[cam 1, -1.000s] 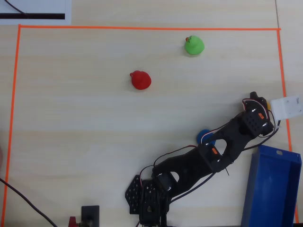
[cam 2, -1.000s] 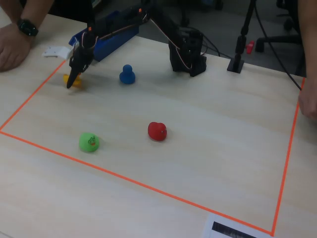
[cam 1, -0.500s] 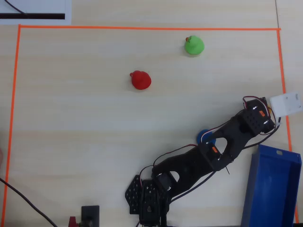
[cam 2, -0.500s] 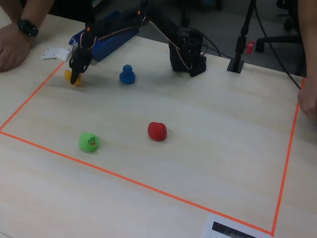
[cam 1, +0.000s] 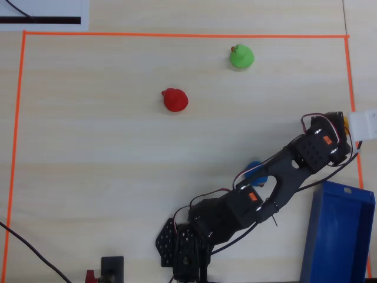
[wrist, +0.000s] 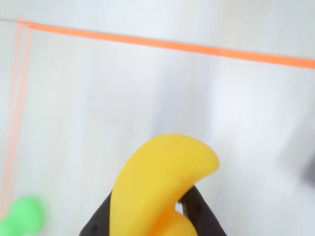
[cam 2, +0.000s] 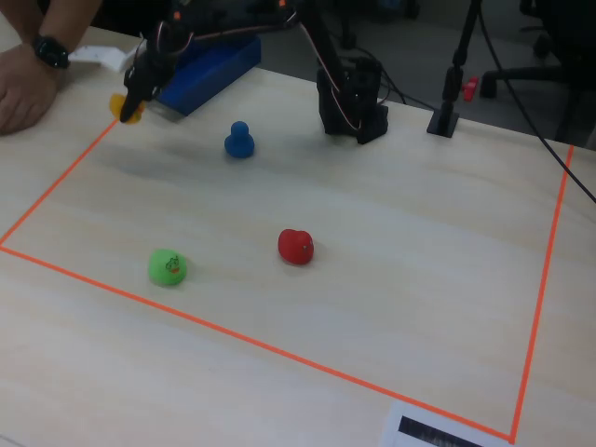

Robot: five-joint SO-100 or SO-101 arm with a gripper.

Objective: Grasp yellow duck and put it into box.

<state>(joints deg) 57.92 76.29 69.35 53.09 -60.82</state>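
Observation:
The yellow duck (wrist: pixel 157 182) fills the lower middle of the wrist view, pinched between the two black fingers (wrist: pixel 98 221). My gripper (cam 2: pixel 131 102) is shut on it and holds it in the air above the table's far left corner in the fixed view, just left of the box (cam 2: pixel 214 70). From overhead only a yellow sliver of the duck (cam 1: pixel 342 117) shows at the gripper (cam 1: pixel 339 121). The box (cam 1: pixel 313 236) is a deep-blue tray at the lower right of the overhead view.
A blue duck (cam 2: pixel 239 141) stands near the arm, partly under it overhead (cam 1: pixel 254 169). A red duck (cam 1: pixel 175 99) and a green duck (cam 1: pixel 241 56) sit farther out. Orange tape (cam 1: pixel 177 35) frames the area. A person's hand (cam 2: pixel 23 88) rests at far left.
The gripper has risen off the table with the yellow duck in it but not yet moved toward the blue box; the other ducks have not moved.

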